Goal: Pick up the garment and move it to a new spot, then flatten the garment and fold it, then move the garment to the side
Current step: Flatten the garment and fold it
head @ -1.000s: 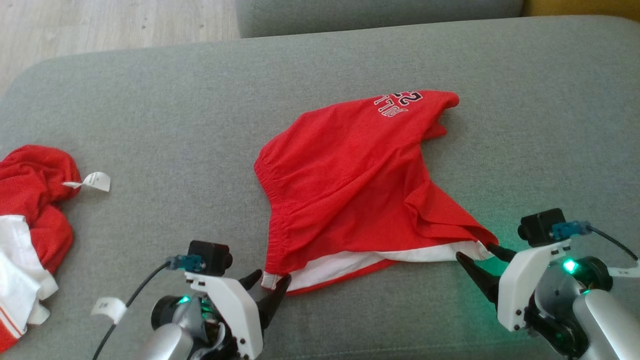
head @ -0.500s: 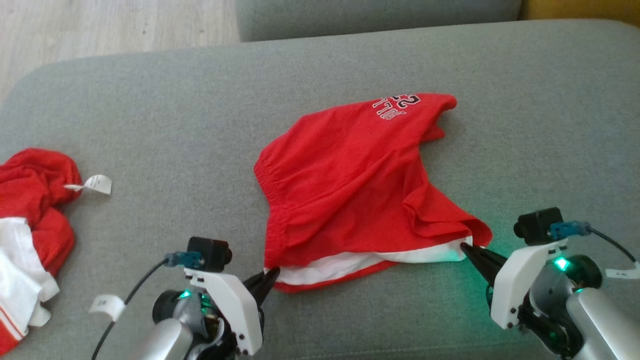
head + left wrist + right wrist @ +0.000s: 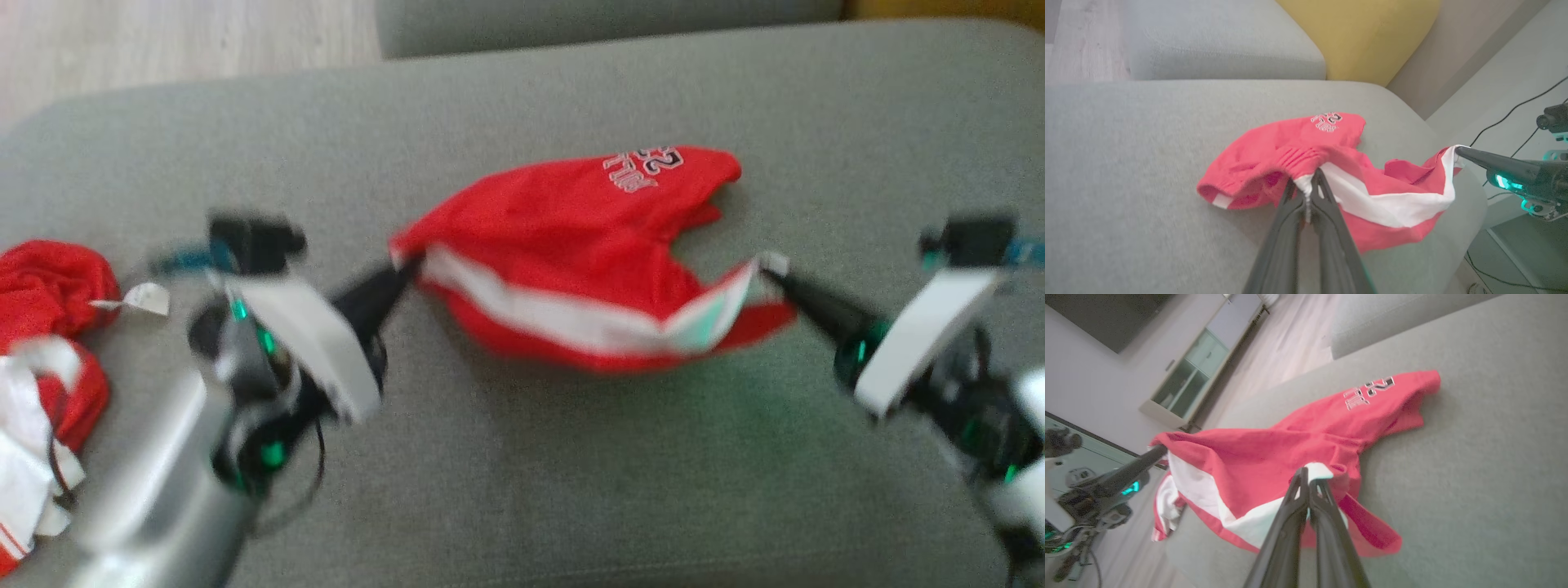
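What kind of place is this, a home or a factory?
Most likely a home living room. The left gripper and right gripper hold red shorts over a grey upholstered sofa; a yellow cushion sits beyond it, and a low glass-door cabinet stands on a wood floor.

On grey sofa (image 3: 1126, 163), red garment (image 3: 1290, 139), white-banded corners in clamped left gripper (image 3: 1309, 183) and right gripper (image 3: 1458, 149).

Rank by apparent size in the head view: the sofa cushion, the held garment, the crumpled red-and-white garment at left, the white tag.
1. sofa cushion
2. held garment
3. crumpled garment, partly cut off by the frame edge, so true size unsure
4. white tag
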Controlling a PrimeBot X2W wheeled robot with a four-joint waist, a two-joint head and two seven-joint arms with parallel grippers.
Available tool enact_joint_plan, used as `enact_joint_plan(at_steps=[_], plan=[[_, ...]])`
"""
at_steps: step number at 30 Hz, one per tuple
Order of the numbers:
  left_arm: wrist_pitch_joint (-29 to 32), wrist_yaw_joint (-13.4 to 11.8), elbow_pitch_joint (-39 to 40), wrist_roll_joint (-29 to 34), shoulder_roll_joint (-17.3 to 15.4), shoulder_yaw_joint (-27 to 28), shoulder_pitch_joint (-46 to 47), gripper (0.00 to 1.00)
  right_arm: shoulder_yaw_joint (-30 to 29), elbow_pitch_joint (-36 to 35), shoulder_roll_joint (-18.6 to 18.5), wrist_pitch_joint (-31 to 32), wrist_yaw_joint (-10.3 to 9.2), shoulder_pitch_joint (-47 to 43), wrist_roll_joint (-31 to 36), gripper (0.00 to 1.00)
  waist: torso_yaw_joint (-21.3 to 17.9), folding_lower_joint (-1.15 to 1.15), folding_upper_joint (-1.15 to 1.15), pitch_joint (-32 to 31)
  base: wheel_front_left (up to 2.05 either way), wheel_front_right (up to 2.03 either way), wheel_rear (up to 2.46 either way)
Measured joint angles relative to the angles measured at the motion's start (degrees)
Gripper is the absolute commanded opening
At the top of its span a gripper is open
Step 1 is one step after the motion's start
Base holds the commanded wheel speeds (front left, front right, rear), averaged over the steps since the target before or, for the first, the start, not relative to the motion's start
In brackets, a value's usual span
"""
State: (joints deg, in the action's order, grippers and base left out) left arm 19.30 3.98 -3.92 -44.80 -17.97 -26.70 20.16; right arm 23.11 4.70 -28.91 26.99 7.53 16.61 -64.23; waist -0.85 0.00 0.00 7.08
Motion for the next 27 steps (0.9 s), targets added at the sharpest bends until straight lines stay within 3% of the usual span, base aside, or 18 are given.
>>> enact_joint_plan(at_steps=[5, 12, 18, 27], plan=[[2.26, 0.14, -4.34, -1.82, 1.74, 1.66, 12.15, 0.0, -1.55, 1.03, -0.85, 1.59, 0.0, 11.44, -10.42, 0.0, -0.2, 0.0, 0.0, 4.49, 0.0, 0.0, 0.0], [2.0, 0.56, -16.47, -1.65, 7.38, 3.43, 33.56, 0.0, -4.21, 6.11, -0.9, 3.54, 0.0, 29.13, -19.76, 0.0, 0.36, 0.02, 0.0, 12.1, 0.0, 0.0, 0.0], [0.47, -0.1, -27.81, -1.67, 11.37, 6.66, 52.97, 0.0, -7.57, 11.63, -0.53, 2.21, 0.0, 46.26, -21.98, 0.0, 1.0, 0.02, -0.01, 18.4, 0.0, 0.0, 0.0], [-2.7, -0.97, -41.19, -3.92, 13.47, 12.74, 74.87, 0.0, -10.0, 17.83, 1.52, -3.57, 0.0, 67.08, -21.71, 0.0, 1.12, 0.02, 0.0, 24.58, 0.0, 0.0, 0.0]])
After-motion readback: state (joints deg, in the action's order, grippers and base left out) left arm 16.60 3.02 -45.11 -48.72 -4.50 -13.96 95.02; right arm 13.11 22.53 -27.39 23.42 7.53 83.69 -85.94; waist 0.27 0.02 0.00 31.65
